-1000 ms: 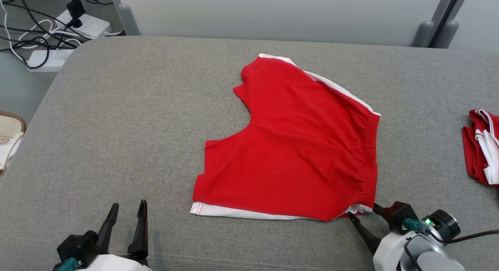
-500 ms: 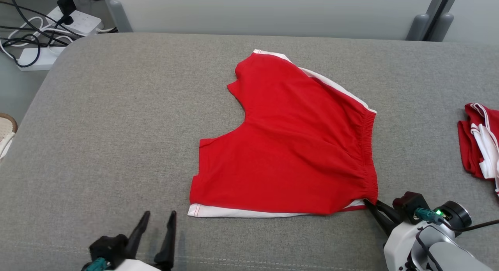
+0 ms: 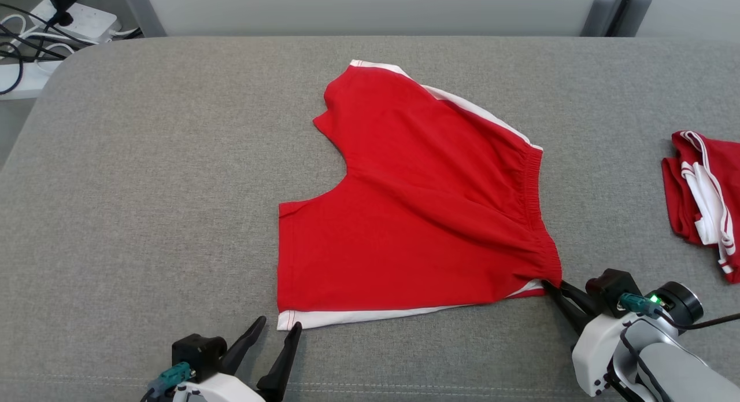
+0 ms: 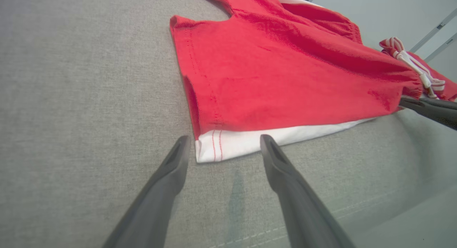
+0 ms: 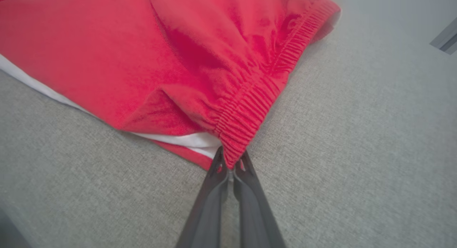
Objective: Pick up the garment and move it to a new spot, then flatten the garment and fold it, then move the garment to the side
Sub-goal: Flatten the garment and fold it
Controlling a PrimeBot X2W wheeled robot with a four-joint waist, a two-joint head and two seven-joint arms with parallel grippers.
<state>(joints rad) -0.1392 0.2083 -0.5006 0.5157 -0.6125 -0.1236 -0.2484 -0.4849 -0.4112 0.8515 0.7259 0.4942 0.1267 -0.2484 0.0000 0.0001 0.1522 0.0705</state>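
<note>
The garment (image 3: 416,205) is a pair of red shorts with white side trim, lying spread on the grey cushioned surface (image 3: 144,188). My right gripper (image 3: 549,286) is shut on the near corner of the elastic waistband (image 5: 235,133), which bunches toward the pinch. At the garment's other near corner, my left gripper (image 3: 277,327) stands open just short of the white hem (image 4: 228,146), one finger on each side of that corner, not touching it. My right gripper's dark fingers (image 4: 428,110) also show at the right edge of the left wrist view.
A second red-and-white garment (image 3: 702,199) lies folded at the surface's right edge. White power strips and cables (image 3: 34,32) sit on the floor at the far left. A pale wall runs behind the surface.
My right gripper has shut on the waistband corner and drawn it toward itself. My left gripper has moved right, up to the white hem corner. The camera has also shifted.
</note>
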